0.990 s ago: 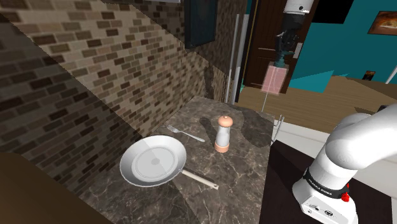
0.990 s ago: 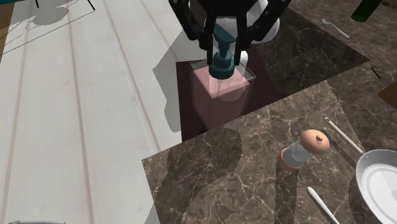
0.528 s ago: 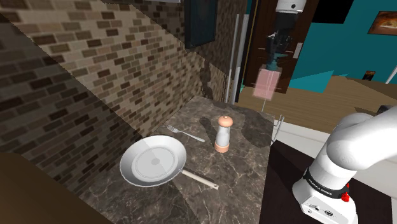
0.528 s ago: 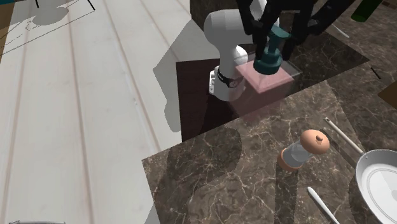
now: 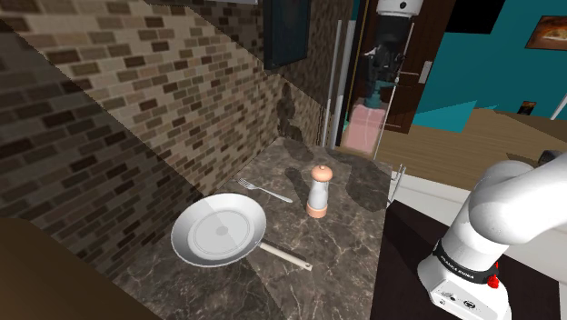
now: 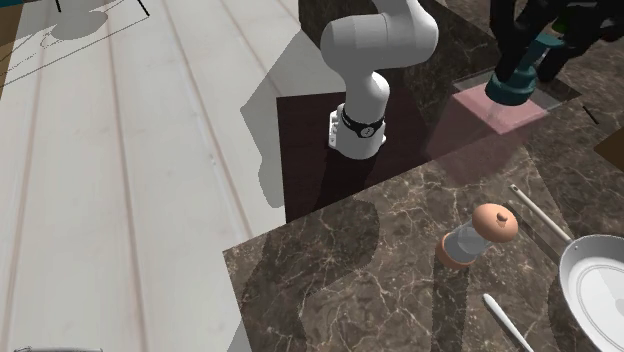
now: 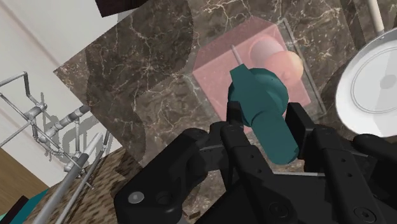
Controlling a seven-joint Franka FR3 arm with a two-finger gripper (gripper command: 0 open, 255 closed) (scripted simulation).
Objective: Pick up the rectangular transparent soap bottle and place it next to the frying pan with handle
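Observation:
The rectangular clear soap bottle (image 5: 367, 128), half full of pink liquid and topped by a teal pump (image 6: 514, 82), hangs in the air over the far end of the dark marble counter (image 5: 341, 241). My gripper (image 5: 382, 76) is shut on the pump's neck from above. In the wrist view both black fingers (image 7: 236, 125) clasp the teal pump (image 7: 262, 105), and the pink body (image 7: 224, 66) lies beyond them. The white frying pan (image 5: 219, 232) lies near the counter's front, its handle (image 5: 287, 256) pointing toward the stand. The pan rim (image 7: 374, 76) sits off to one side of the bottle.
A pepper grinder (image 5: 318, 192) stands between the bottle and the pan, and shows in the second exterior view (image 6: 474, 236). A fork (image 5: 265, 190) lies beside the pan by the brick wall. A spoon (image 5: 397, 182) lies at the counter's edge near the stand (image 5: 463, 273).
The arm has carried the bottle toward the shoulder view's left, from beside the counter to above its far end. The grip on the pump has held.

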